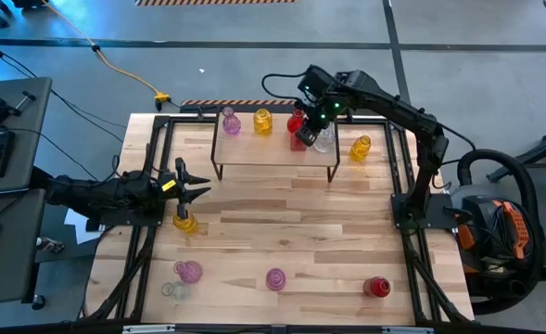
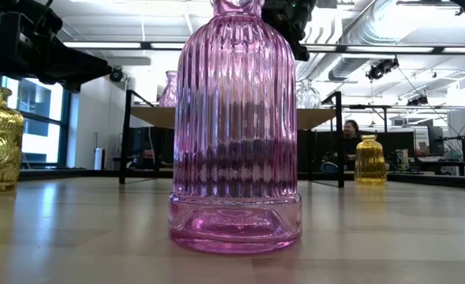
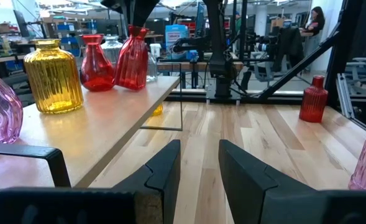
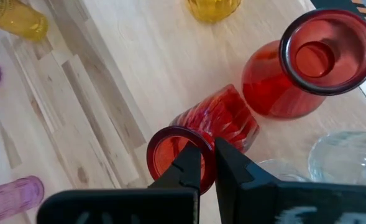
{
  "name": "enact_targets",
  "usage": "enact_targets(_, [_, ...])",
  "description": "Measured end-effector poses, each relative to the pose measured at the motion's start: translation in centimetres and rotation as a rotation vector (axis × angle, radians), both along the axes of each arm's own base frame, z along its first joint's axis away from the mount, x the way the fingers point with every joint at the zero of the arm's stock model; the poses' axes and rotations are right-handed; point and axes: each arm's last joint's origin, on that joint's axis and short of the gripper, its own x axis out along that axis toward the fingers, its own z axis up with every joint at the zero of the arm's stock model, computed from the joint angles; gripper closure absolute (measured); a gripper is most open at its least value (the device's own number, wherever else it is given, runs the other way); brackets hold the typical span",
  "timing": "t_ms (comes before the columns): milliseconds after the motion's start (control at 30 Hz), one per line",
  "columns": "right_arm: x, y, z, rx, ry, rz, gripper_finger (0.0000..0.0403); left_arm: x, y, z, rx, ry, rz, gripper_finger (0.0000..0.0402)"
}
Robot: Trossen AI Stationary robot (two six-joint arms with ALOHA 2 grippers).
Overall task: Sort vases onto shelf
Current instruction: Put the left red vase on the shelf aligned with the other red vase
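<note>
A: Where is the right gripper (image 4: pixel 207 163)?

B: Over the far right part of the shelf (image 1: pixel 273 153). Its fingers are pinched on the rim of a ribbed red vase (image 4: pixel 217 127), one finger inside the mouth and one outside. The left wrist view shows that vase leaning on the board rather than standing straight.

A: What stands around it?

B: A rounder red vase (image 4: pixel 294 78) is just beside it, and a clear vase (image 4: pixel 347 158) sits near both. Further along the board there is a yellow vase (image 1: pixel 262 122) and a pink vase (image 1: pixel 231 122). Another yellow vase (image 1: pixel 361 147) stands on the tabletop (image 1: pixel 282 232), just off the shelf's right end.

A: And the left gripper (image 1: pixel 198 188)?

B: It hangs at the table's left side, fingers parted with a narrow gap and nothing between them. A yellow vase (image 1: pixel 185 222) lies right below it in the high view; whether they touch, I cannot tell from there.

A: What is left on the near side of the table?

B: A pink vase (image 1: pixel 275 278) in the middle, a small red vase (image 1: pixel 377 287) to the right, and a pink vase (image 1: pixel 190 271) to the left with what looks like a clear one (image 1: pixel 171 289) beside it, though it is faint.
</note>
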Motion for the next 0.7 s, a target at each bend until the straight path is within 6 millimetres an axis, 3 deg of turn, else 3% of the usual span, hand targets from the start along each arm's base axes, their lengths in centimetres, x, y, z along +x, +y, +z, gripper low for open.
enact_targets(333, [-0.16, -0.14, -0.03, 0.015, 0.003, -0.001, 0.0401, 0.00, 0.00, 0.00, 0.000, 0.000, 0.000, 0.0302])
enact_targets(700, [-0.15, -0.34, 0.00, -0.015, 0.006, -0.017, 0.0365, 0.00, 0.00, 0.00, 0.000, 0.000, 0.000, 0.0302])
